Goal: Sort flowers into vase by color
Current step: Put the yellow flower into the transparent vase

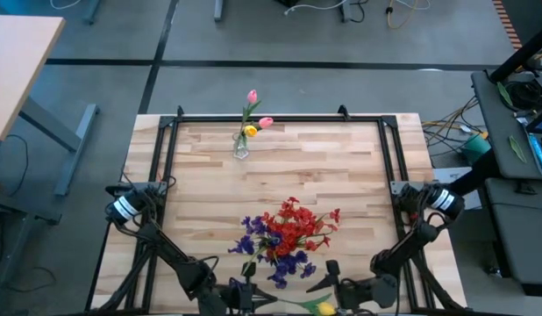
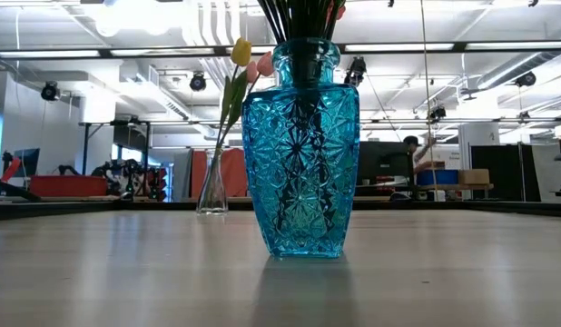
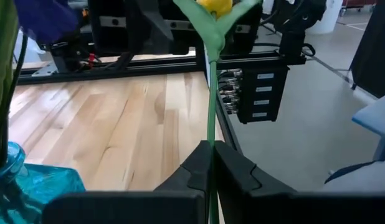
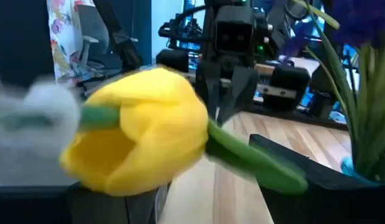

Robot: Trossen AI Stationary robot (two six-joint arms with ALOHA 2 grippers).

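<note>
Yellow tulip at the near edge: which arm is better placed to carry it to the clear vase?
Left, probably. The left gripper is shut on the yellow tulip stem; the right gripper merely sits beside the bloom.

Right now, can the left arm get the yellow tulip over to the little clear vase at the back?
Probably yes. The left gripper is shut on the yellow tulip, and bare table lies before the clear vase; only the blue vase's bouquet needs skirting.

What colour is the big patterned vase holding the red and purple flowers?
Bright blue cut glass vase, clearest in the low view.

Yellow tulip point(image 1: 325, 308) horizontal at near edge; red/purple clusters point(image 1: 287, 235) in blue vase point(image 2: 300, 150).
</note>
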